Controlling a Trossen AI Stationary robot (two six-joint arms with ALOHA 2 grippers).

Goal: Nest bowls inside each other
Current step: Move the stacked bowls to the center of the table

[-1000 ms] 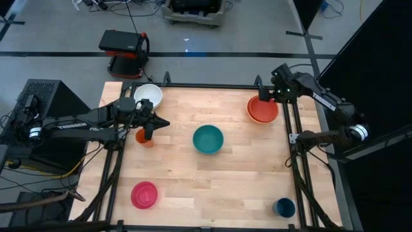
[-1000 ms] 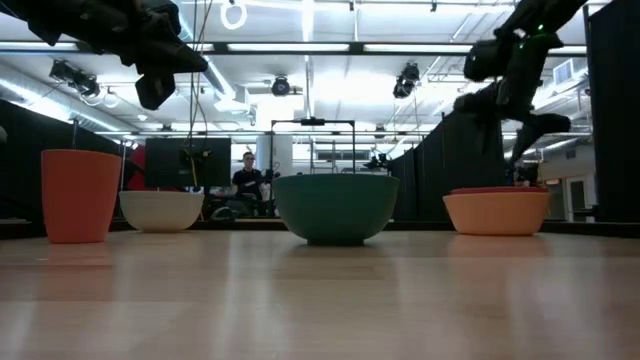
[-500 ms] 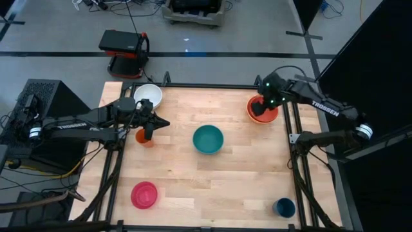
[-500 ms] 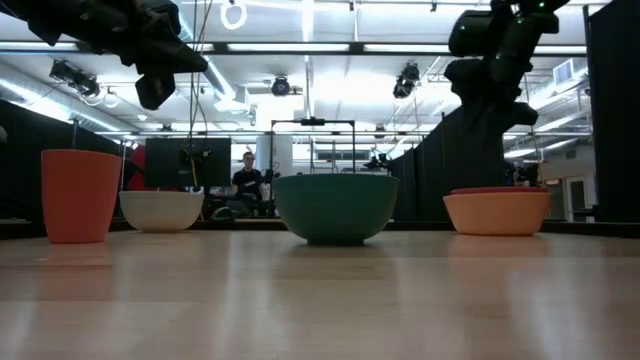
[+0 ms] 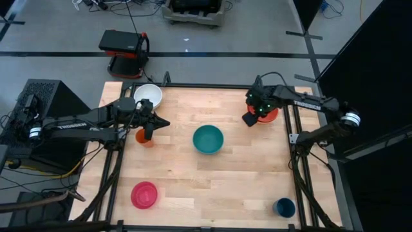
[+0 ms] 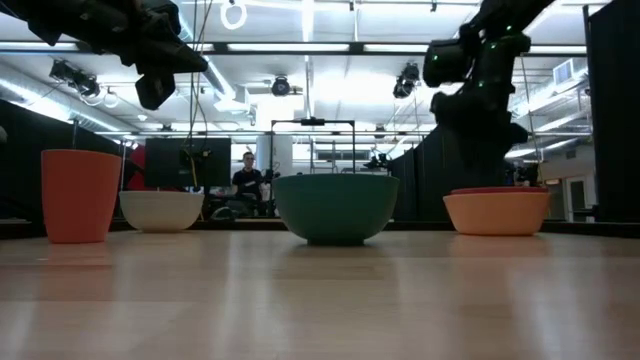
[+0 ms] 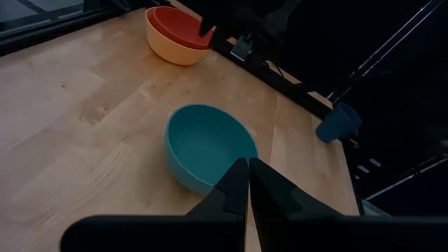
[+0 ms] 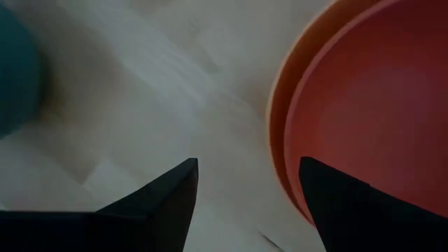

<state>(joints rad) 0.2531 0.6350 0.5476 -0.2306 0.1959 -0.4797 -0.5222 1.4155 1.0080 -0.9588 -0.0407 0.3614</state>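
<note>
A red-orange bowl sits nested in a light orange bowl at the table's far right. My right gripper hangs open above their left rim, pointing down and touching nothing; in the high view the right gripper covers part of them. A teal bowl stands at the centre, a white bowl at the far left, and a magenta-pink bowl at the near left. My left gripper is shut and empty, held above the table left of the teal bowl.
A narrow orange cup stands under my left arm, near the white bowl. A dark blue cup stands at the near right corner. Black frame rails run along the table's edges. Bare wood lies between the teal bowl and the nested pair.
My right gripper has swung from above the nested bowls' far rim toward the left and near side, coming over the nested bowls' left rim. It has sunk a little and rolled about its own axis. My left arm and all bowls have kept still.
</note>
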